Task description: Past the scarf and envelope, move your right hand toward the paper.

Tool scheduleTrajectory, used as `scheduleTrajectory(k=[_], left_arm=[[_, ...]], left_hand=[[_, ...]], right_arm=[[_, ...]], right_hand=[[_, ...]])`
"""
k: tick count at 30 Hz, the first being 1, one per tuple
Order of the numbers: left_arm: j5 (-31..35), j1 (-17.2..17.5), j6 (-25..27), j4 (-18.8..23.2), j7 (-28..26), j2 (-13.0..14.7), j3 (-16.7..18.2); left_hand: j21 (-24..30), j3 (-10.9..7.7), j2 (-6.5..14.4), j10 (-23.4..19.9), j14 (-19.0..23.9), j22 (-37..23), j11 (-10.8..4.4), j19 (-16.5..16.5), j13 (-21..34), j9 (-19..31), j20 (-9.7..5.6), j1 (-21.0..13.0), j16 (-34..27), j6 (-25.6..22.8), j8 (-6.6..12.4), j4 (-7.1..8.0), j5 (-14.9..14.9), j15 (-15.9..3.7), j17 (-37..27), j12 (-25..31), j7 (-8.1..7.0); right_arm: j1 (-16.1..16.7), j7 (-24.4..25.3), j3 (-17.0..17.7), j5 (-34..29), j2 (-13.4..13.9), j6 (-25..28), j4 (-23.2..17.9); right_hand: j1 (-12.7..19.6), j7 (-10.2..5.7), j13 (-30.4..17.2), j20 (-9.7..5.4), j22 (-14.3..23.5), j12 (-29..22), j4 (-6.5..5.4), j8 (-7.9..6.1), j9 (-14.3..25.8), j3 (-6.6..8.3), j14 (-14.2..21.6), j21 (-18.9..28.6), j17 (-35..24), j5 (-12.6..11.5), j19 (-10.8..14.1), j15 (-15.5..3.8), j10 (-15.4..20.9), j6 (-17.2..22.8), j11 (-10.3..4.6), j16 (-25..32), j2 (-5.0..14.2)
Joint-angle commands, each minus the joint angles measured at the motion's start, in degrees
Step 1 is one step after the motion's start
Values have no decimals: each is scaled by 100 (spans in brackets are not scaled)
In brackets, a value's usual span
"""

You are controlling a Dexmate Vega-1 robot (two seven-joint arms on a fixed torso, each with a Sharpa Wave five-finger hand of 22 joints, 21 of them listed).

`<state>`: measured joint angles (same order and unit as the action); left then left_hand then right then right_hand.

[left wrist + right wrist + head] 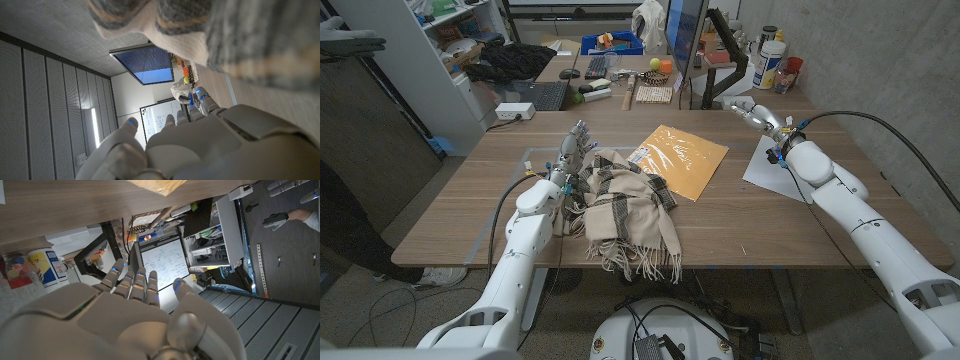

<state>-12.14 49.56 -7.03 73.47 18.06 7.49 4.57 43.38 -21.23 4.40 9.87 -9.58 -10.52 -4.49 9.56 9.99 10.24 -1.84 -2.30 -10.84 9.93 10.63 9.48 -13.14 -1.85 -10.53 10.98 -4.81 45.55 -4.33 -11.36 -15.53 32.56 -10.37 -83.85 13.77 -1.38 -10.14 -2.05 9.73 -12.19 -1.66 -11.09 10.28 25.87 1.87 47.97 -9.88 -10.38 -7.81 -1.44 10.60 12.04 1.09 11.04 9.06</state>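
Note:
A plaid scarf (620,200) lies crumpled at the table's middle, its fringe near the front edge. Just behind it to the right lies a yellow envelope (678,158). A white paper (760,168) sits at the table's right edge, partly under my right forearm. My right hand (756,115) hangs past the paper's far end, fingers stretched out and holding nothing. In the right wrist view that hand (130,315) shows with the envelope's corner (155,185) beyond it. My left hand (575,150) stands at the scarf's left side, fingers forward, empty. The scarf (225,30) looms close over the left hand (200,145).
Grey tape lies on the table's left part. Behind stands a second desk with a monitor (682,40), keyboard (545,95) and jars (770,65) near my right hand. A person (345,220) stands at the left edge.

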Motion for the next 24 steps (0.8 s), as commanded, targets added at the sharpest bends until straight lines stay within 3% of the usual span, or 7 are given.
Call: scheduleTrajectory(k=[1,24], left_arm=[[9,-46,-7,-64,31,-6,-21],[13,-74,-14,-115,43,-3,-13]], left_hand=[[-20,17,246,897,-1119,-21,12,1249,28,27,-77,-29,-19,765,36,-9,-36,-38,-28,24,-19],[-29,31,247,888,-1115,-21,13,1234,28,28,-72,-34,-17,753,34,-10,-39,-38,-27,27,-32]], right_arm=[[-14,-59,-50,-399,213,146,-182],[-147,-402,-239,-1104,576,592,-508]], right_hand=[[110,-16,-13,-292,23,-24,50,-40,10,40,53,-14,-9,6,48,-15,53,94,-11,36,129],[256,-85,-11,-294,26,-11,116,-35,14,114,71,-60,-8,-4,74,-42,77,196,-64,17,147]])
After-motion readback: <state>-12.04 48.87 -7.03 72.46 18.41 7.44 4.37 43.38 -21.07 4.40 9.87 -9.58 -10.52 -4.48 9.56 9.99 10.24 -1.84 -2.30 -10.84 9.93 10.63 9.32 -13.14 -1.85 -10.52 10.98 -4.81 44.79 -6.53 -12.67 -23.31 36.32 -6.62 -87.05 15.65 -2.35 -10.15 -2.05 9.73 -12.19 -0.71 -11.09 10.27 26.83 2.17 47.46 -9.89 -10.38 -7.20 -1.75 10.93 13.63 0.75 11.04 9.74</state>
